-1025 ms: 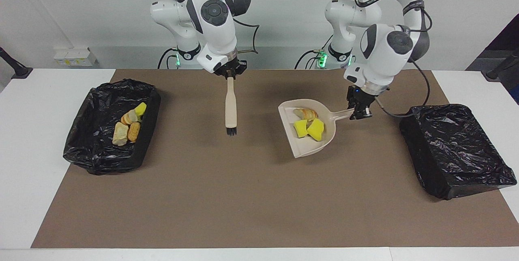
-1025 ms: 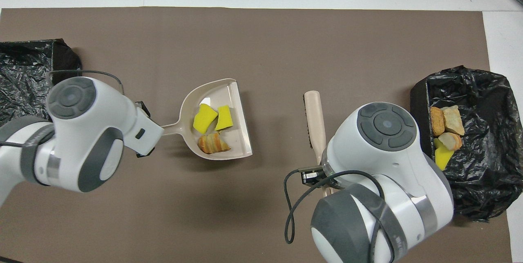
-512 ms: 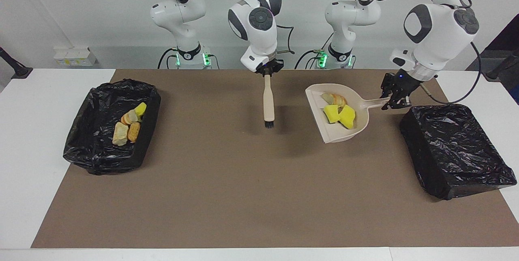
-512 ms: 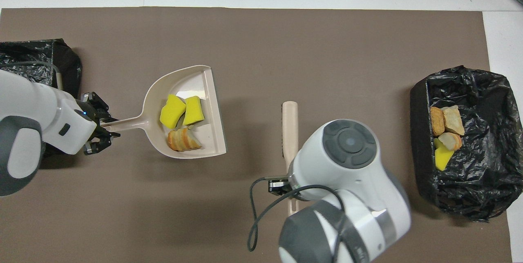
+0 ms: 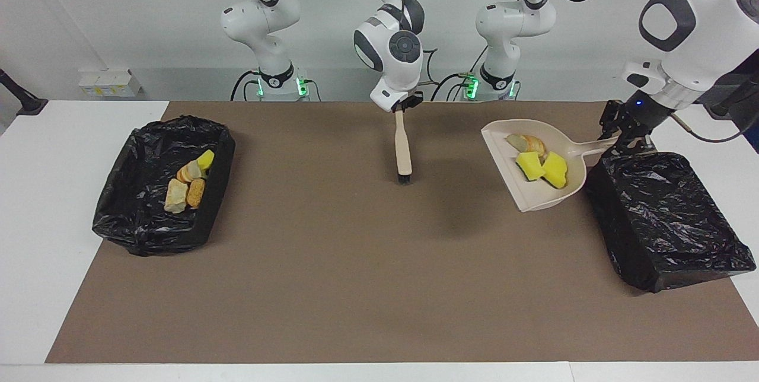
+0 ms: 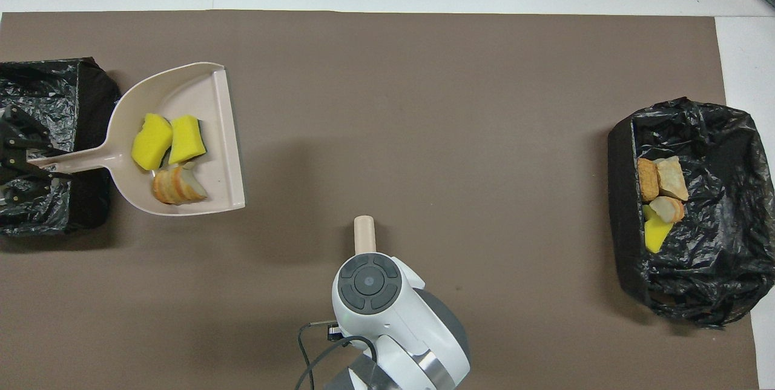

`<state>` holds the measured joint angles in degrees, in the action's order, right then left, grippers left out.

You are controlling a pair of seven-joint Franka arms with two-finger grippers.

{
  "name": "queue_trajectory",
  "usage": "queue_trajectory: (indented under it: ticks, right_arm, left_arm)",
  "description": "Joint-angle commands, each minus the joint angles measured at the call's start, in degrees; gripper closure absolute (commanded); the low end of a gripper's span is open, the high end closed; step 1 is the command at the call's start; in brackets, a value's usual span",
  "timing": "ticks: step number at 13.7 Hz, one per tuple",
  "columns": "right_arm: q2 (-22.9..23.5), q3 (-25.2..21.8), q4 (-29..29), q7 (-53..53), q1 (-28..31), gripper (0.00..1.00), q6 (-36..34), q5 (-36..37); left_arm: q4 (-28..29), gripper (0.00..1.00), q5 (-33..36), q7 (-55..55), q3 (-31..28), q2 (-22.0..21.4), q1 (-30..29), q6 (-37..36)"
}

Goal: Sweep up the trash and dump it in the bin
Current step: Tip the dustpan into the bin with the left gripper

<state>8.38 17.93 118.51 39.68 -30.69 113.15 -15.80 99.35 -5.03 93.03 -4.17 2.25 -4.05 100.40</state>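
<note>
The left gripper [image 5: 624,131], clamped on the dustpan [image 5: 536,192] handle, has carried it with 3 scraps [image 5: 536,162] to the edge of the empty black-lined bin [image 5: 670,216]; tipping looks next. The right gripper [image 5: 402,107], closed on the brush [image 5: 403,150], has drawn back mid-table. 4 scraps [image 5: 188,183] lie in the other bin [image 5: 148,222].

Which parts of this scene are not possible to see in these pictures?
- Right gripper: overhead view, hidden under its own arm.
- Brush: overhead view, mostly under that arm.
- Left gripper: overhead view, cut by the picture's edge.
- Bin beside the dustpan: facing view, its inside hidden by the liner.
</note>
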Motion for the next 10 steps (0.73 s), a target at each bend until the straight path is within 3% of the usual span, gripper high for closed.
queue_trajectory:
  ticks: [1, 5, 7, 8, 10]
  right_arm:
    - [0.9, 0.0, 0.9, -0.4, -0.1, 1.0, 3.9, -1.5]
    - [2.9, -0.1, 1.5, 1.4, -0.7, 1.0, 8.2, -1.5]
    - [2.9, -0.1, 1.5, 1.5, -0.7, 1.0, 8.1, -1.6]
    - [3.0, -0.1, 1.3, 1.6, -0.6, 0.87, 8.0, -1.6]
    - [3.4, -0.2, 0.3, 1.5, -0.5, 0.0, 7.6, -0.6]
  left_arm:
    - [-7.0, 1.0, 5.5, 3.4, 0.2, 4.6, -3.1, -2.7]
    - [-13.1, 1.0, 10.3, 10.6, 0.2, 9.2, -10.7, -2.8]
    - [-19.4, 1.0, 13.6, 18.3, 0.3, 12.8, -15.3, -3.1]
    - [-22.4, 1.0, 14.9, 20.0, 0.3, 14.8, -16.2, -3.1]
    - [-25.7, 1.0, 18.6, 23.0, 0.3, 17.8, -18.3, -1.4]
